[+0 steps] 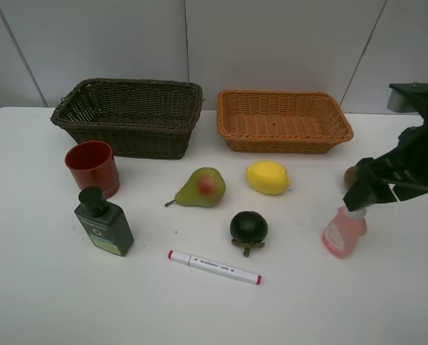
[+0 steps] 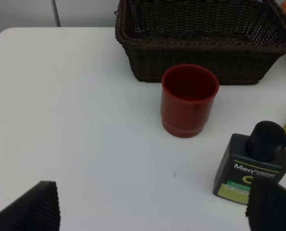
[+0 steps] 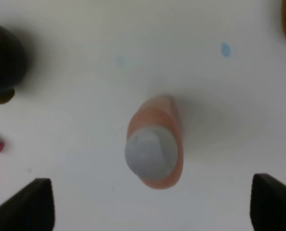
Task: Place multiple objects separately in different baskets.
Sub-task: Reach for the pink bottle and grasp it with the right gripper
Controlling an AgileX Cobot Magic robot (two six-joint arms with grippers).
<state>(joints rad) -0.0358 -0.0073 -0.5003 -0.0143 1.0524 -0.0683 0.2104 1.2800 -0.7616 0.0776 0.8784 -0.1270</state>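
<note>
Right gripper (image 3: 150,197) hung directly over the pink bottle (image 1: 344,233), its jaws spread wide to either side of the grey cap and touching nothing, so the bottle stood free on the worktop (image 1: 41,287). Left gripper (image 2: 155,207) was likewise spread and empty, poised near the red cup (image 1: 91,167) and the dark green bottle (image 1: 104,224).

By my reading, the sorting had not begun. Both the dark olive-brown basket (image 1: 127,133) and the orange-tan basket (image 1: 285,140) showed only bare wicker inside. The pear (image 1: 201,188), lemon (image 1: 267,177), dark green round fruit (image 1: 249,227) and white marker (image 1: 214,267) lay on the worktop in front of the baskets. A brown shape, probably the kiwi (image 1: 351,175), peeked from behind the right arm. Every object remained to be placed, the pink bottle likely first.
</note>
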